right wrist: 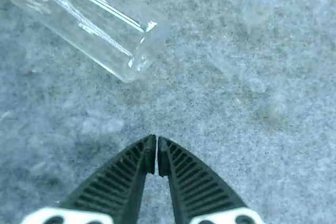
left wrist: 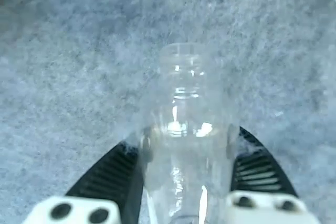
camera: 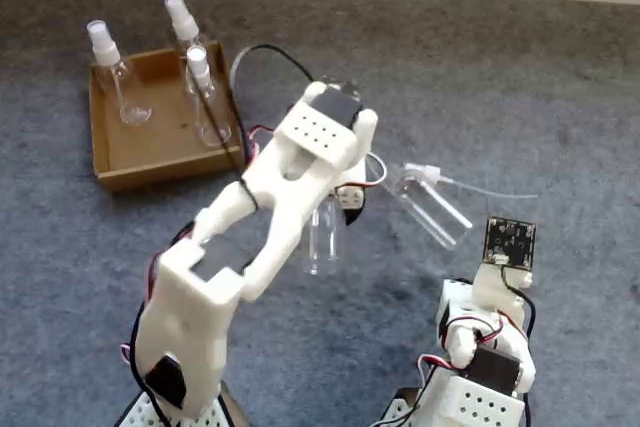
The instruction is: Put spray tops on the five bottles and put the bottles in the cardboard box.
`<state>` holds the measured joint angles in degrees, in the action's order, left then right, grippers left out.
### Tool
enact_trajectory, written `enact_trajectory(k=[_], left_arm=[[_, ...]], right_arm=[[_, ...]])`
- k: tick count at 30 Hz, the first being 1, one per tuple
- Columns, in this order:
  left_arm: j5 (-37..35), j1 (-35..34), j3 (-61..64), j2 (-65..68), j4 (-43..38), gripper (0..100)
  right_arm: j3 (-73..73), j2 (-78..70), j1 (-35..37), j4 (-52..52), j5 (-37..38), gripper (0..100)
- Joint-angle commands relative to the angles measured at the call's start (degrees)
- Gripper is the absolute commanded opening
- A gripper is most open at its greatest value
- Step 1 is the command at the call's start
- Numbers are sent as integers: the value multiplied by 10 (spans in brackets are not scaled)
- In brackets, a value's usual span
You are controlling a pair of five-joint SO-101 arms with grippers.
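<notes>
My left gripper (left wrist: 186,153) is shut on a clear bottle (left wrist: 185,103) with an open neck and no spray top. In the high view that bottle (camera: 324,235) hangs under the left arm (camera: 300,162) over the middle of the carpet. A second clear bottle (camera: 435,209) lies on its side to the right. A white spray top (camera: 417,173) with a long thin tube (camera: 495,190) rests by its neck. My right gripper (right wrist: 156,148) is shut on nothing, a short way from the base of the lying bottle (right wrist: 89,19). The cardboard box (camera: 160,172) at the back left holds three bottles with spray tops (camera: 205,97).
Grey carpet (camera: 520,87) covers the whole table. The right arm (camera: 485,352) sits at the front right, close to the lying bottle. Open carpet stretches across the back right and between the box and the left arm.
</notes>
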<state>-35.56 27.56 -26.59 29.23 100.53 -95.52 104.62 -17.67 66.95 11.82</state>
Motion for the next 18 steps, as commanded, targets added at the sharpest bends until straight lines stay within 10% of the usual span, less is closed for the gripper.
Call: enact_trajectory(k=[1, 18], left_arm=[[8, 7, 62, -140, 7, 56], [238, -76, 284, -364, 7, 56]], right_arm=[[-74, 5, 4, 4, 6, 5], [-74, 5, 4, 4, 6, 5]])
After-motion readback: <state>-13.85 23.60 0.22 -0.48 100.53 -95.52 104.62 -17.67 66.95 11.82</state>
